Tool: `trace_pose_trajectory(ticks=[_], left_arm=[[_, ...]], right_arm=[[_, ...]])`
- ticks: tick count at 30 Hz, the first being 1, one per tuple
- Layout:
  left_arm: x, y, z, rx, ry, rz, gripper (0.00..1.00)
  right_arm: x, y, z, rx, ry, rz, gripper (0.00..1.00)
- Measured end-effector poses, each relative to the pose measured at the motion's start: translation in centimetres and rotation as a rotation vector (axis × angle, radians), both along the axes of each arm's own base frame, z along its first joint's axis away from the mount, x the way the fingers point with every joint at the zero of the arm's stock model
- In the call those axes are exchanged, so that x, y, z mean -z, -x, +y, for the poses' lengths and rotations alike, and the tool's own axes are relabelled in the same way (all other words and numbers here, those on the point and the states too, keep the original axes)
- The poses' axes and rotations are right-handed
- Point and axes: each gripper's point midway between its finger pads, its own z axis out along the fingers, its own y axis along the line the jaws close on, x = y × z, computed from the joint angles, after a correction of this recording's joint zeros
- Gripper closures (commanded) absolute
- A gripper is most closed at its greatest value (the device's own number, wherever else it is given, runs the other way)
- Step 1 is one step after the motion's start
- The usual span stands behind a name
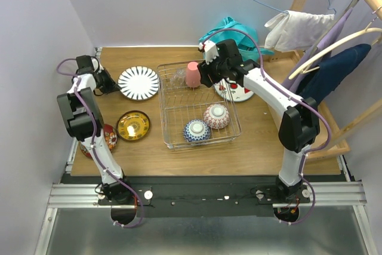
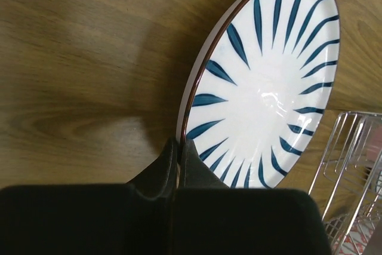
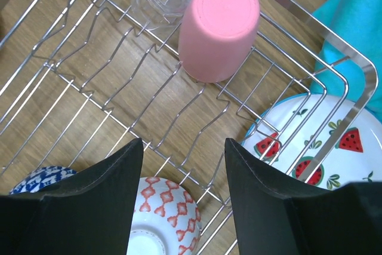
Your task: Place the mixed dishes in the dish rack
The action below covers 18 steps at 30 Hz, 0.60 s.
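The silver wire dish rack (image 1: 173, 103) stands mid-table. In it are an upside-down pink cup (image 1: 192, 74), a clear glass (image 1: 177, 77), a blue patterned bowl (image 1: 196, 131) and a red patterned bowl (image 1: 216, 116). The blue-striped plate (image 1: 138, 83) lies left of the rack. My left gripper (image 1: 114, 85) is shut on its left rim, and the left wrist view shows the fingers (image 2: 192, 158) pinching the plate (image 2: 268, 88). My right gripper (image 1: 206, 77) hangs open and empty over the rack, beside the pink cup (image 3: 219, 28). The fruit-marked plate (image 1: 237, 92) lies right of the rack.
A gold saucer (image 1: 133, 125) and a red saucer (image 1: 108, 138), half hidden by my left arm, lie at the left front. A teal cloth (image 1: 230, 31) sits behind the rack. A wooden clothes frame (image 1: 334, 58) with hangers stands at the right. A wall is close on the left.
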Motion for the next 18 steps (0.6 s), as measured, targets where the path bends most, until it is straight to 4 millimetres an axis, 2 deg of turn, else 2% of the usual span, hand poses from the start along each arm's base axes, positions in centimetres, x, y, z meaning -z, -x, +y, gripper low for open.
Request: trace_pose_trajectory(ticks=[6,10,13,18], left_arm=[[-3.2,0.5,0.7,0.099,-0.118,-0.086,1.0],[-5.0,1.3,0.8,0.201,-0.211,-0.131,1.0],[-6.1,2.2,1.0,0.293,-0.291,-0.157,1.0],[-8.3,3.4,1.4,0.451,-0.436,-0.22,1.0]], right_arm=[[-0.2,0.5,0.8,-0.037,-0.033,0.017,0.36],[-1.1,0.9,2.5,-0.126,-0.093,0.026,0.33],[-2.4,0.5,5.6,-0.241,-0.188,0.041,0.32],[-3.5,-0.5,10.7,-0.411,-0.32,0.052,0.3]])
